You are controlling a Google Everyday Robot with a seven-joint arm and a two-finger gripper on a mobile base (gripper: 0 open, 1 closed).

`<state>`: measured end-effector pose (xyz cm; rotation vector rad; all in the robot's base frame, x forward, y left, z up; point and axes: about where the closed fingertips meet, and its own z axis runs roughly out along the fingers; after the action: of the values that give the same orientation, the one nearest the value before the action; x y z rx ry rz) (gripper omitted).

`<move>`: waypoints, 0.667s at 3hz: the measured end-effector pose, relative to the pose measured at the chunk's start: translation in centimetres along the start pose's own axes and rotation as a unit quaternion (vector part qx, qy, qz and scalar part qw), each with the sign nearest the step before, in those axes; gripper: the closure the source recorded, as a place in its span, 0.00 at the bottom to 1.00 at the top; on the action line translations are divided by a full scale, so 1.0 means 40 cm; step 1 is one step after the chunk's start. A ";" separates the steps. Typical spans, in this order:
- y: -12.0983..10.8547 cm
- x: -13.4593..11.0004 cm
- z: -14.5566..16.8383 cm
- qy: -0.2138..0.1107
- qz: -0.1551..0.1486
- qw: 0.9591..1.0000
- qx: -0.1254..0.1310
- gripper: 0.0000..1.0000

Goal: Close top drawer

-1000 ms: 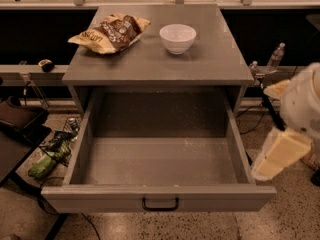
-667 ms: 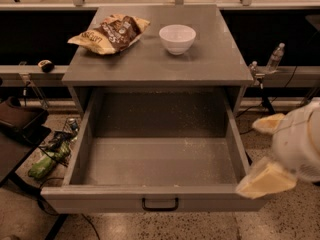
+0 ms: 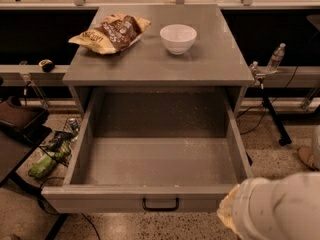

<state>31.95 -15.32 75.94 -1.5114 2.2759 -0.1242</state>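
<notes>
The top drawer is pulled far out of the grey cabinet. Its inside is bare and empty. A small black bar handle sits at the centre of its front panel. My gripper is at the bottom right, just past the drawer's front right corner. Only a cream part of it shows, at the left edge of my bulky white arm. It is level with the front panel; I cannot tell whether it touches it.
A chip bag and a white bowl lie on the cabinet top. A water bottle stands on a ledge to the right. A dark table and green litter are on the left. A black stand leg is on the right.
My arm has moved down and to the left, from beside the drawer's right wall to its front right corner. The drawer has stayed open in the same place.
</notes>
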 end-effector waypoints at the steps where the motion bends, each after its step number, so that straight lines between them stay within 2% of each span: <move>1: 0.130 0.112 0.194 0.056 -0.006 0.997 -0.052 0.93; 2: 0.197 0.211 0.339 0.085 -0.001 0.994 -0.063 1.00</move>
<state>27.45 -17.69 58.89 -1.6228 2.4581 -0.1152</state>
